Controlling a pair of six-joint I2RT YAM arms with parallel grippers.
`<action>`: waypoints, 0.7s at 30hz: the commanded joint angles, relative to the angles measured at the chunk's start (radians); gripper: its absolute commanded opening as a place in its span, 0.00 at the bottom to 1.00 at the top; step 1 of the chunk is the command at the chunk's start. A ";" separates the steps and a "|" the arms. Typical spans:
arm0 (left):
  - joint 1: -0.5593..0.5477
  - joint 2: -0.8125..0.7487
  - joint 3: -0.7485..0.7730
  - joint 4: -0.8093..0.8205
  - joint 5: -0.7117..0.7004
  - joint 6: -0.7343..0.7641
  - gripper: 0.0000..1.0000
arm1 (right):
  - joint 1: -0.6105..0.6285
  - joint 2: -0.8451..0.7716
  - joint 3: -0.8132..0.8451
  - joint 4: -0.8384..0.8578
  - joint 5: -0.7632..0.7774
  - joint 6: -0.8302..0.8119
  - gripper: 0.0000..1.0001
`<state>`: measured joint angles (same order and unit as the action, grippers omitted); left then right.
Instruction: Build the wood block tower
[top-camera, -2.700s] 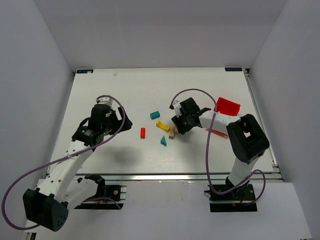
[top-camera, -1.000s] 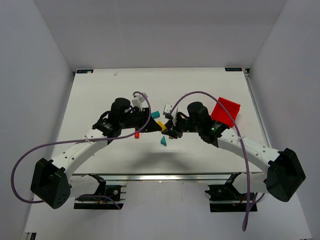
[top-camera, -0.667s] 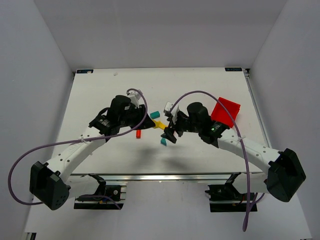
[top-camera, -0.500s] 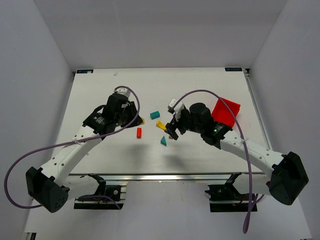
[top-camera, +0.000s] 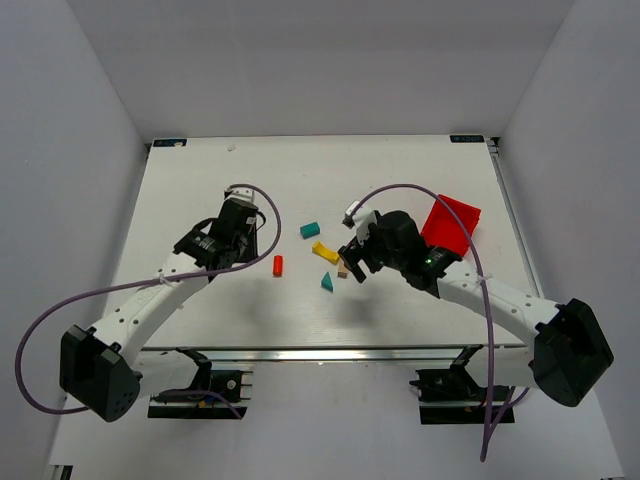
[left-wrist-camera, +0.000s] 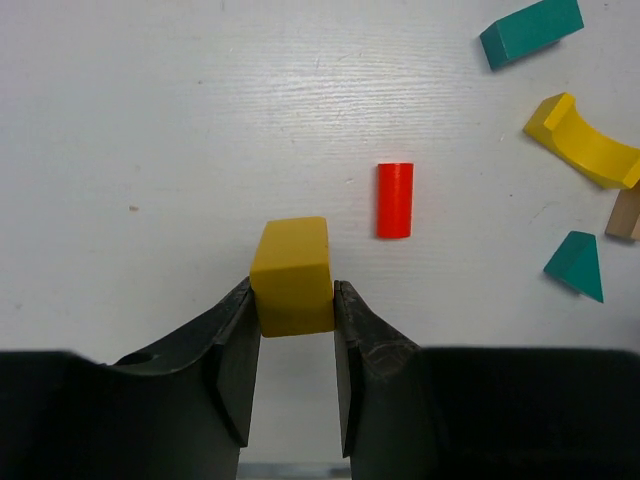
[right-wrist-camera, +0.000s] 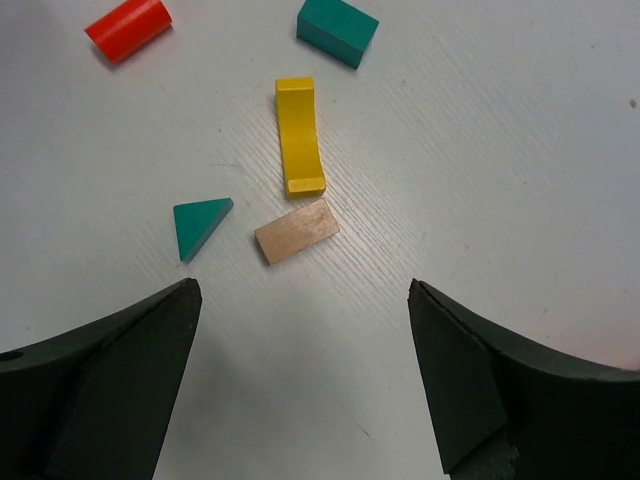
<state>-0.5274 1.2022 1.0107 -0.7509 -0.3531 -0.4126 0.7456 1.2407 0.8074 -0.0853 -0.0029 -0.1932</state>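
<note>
Pale grey walls box in the white wood-grain table, where the left gripper pinches a yellow block near the red cylinder. The right gripper hangs spread wide over the tan block, yellow arch and teal triangle. A red bin sits toward the table's right side.

Bright, even light falls from overhead onto the matte white table. Faint, soft shadows lie beneath the left arm and right arm. Wrist views are crisp; the red cylinder barely casts a shadow.
</note>
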 joint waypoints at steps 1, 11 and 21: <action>0.020 -0.082 -0.055 0.154 0.035 0.152 0.00 | -0.009 0.016 0.023 -0.011 0.012 0.003 0.89; 0.090 0.153 0.012 0.220 0.124 0.193 0.00 | -0.028 0.048 0.026 -0.022 -0.006 0.017 0.89; 0.153 0.253 -0.024 0.306 0.175 0.192 0.00 | -0.040 0.088 0.061 -0.050 -0.037 0.024 0.89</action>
<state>-0.3927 1.4803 0.9974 -0.5213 -0.1993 -0.2325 0.7113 1.3216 0.8246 -0.1287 -0.0235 -0.1825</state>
